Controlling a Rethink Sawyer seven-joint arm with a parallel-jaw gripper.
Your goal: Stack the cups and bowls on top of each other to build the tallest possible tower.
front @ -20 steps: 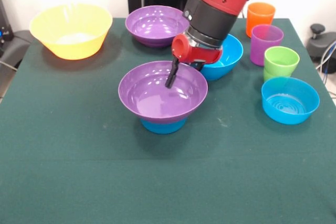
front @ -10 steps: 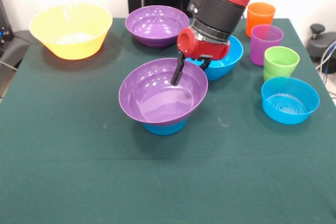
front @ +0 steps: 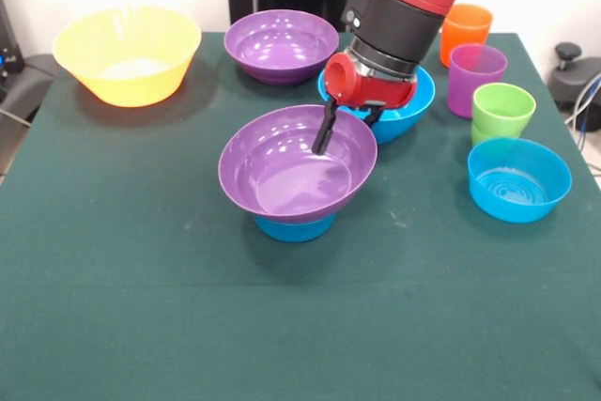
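The tower (front: 297,176) stood at the table's middle: a wide, glossy purple bowl (front: 282,171), tilted and empty, seated on a small blue bowl (front: 294,226). The gripper (front: 336,129) was open at that purple bowl's far rim, one black finger (front: 324,133) inside the wall. Behind the gripper sat a large blue bowl (front: 410,100); to its side, close together, stood smooth orange (front: 466,33), translucent purple (front: 476,78) and lime green (front: 501,112) cups.

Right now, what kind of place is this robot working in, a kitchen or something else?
Probably a robotics lab or test bench, not a kitchen. A green-cloth table holds only bright plastic bowls and cups, such as the yellow bowl, laid out for the red arm's gripper. Cables hang at the edge.
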